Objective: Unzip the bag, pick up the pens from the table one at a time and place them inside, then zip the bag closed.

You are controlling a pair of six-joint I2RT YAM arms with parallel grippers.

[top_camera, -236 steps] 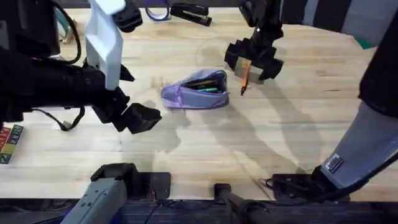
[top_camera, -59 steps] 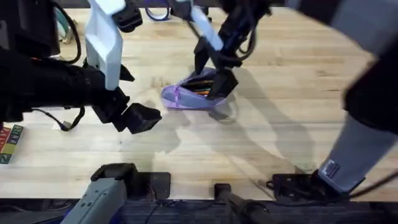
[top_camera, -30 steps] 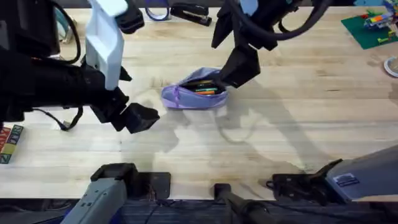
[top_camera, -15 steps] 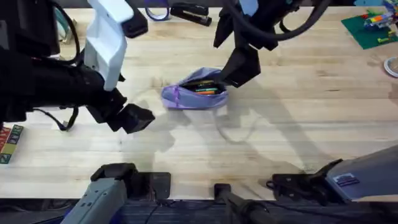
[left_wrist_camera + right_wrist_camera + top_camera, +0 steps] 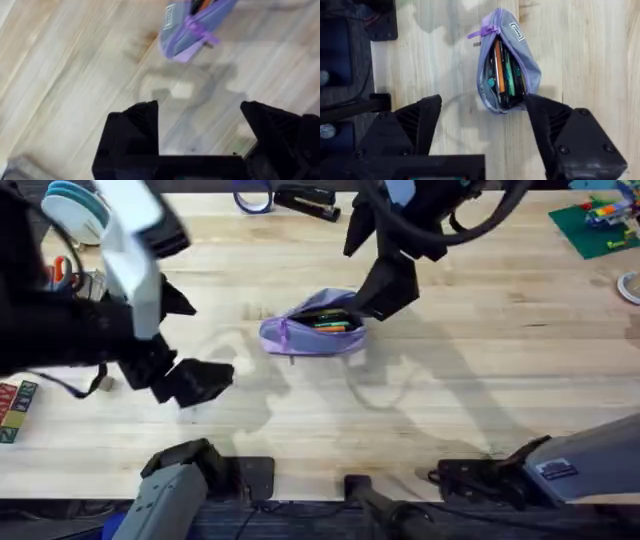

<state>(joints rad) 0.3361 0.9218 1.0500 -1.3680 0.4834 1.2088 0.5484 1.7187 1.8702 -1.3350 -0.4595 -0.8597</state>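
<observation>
Wood grain of the surface (image 5: pixel 470 370) lies bare beneath my left gripper (image 5: pixel 195 380), which has slid left and toward my bases since half a second ago, farther from the bag (image 5: pixel 313 326). Its jaws stand wide with nothing between them; in the left wrist view that gripper (image 5: pixel 200 125) hangs over bare planks, the bag (image 5: pixel 192 27) well beyond it.

Farther out, near the middle of the surface, the bag lies where it lay half a second ago. Its long axis runs roughly left to right in the overhead view, tilted a little so the right end sits farther from my bases. The zipper is undone and the mouth gapes widest at the right end; the closed end with the purple pull tab (image 5: pixel 481 33) points left, toward my left gripper. An orange pen (image 5: pixel 498 65) lies inside along the bag's length, among other dark and green ones.

My right gripper (image 5: pixel 385 285) hangs high above the bag's right, open end, as it did half a second ago. In the right wrist view its jaws are spread wide and empty, straddling that end of the bag (image 5: pixel 506 60).
</observation>
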